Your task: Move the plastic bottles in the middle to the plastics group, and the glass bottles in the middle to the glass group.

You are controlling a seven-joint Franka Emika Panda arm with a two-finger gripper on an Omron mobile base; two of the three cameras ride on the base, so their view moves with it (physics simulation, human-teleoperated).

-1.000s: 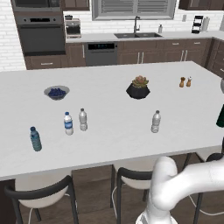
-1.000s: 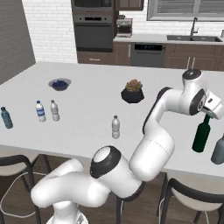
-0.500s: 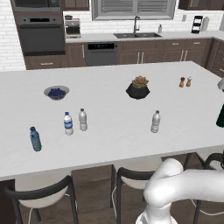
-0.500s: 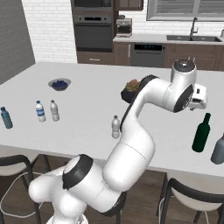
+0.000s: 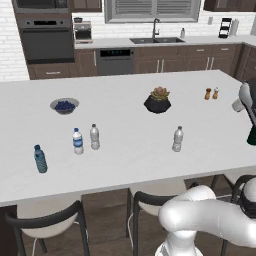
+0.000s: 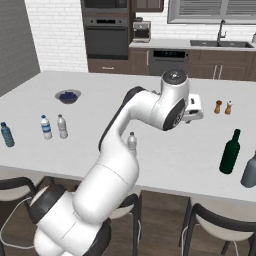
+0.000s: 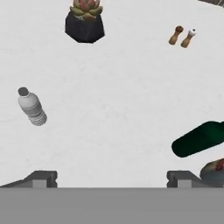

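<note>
My gripper [image 7: 111, 179] hangs open over the white counter with nothing between its fingers [image 7: 41, 178]. In the right base view the gripper [image 6: 194, 110] is up above the counter, left of the dark green glass bottle [image 6: 230, 152]. That bottle [image 7: 199, 139] stands upright and free beside a greyish bottle [image 6: 249, 170]. One clear grey-capped plastic bottle [image 5: 177, 139] [image 7: 31, 107] stands alone mid-counter. Another clear bottle [image 5: 94, 137] stands next to the blue-labelled bottle [image 5: 77, 141]. The blue-tinted bottle [image 5: 40, 159] is further left.
A potted succulent [image 5: 157, 100] sits at the middle back and two shakers [image 5: 211, 93] at the back right. A bowl of blueberries [image 5: 64, 105] is at the back left. Dark stools [image 6: 220, 225] line the near counter edge.
The arm has swung left, carrying the open gripper away from the green bottle. The bottle has stayed upright where it was.
</note>
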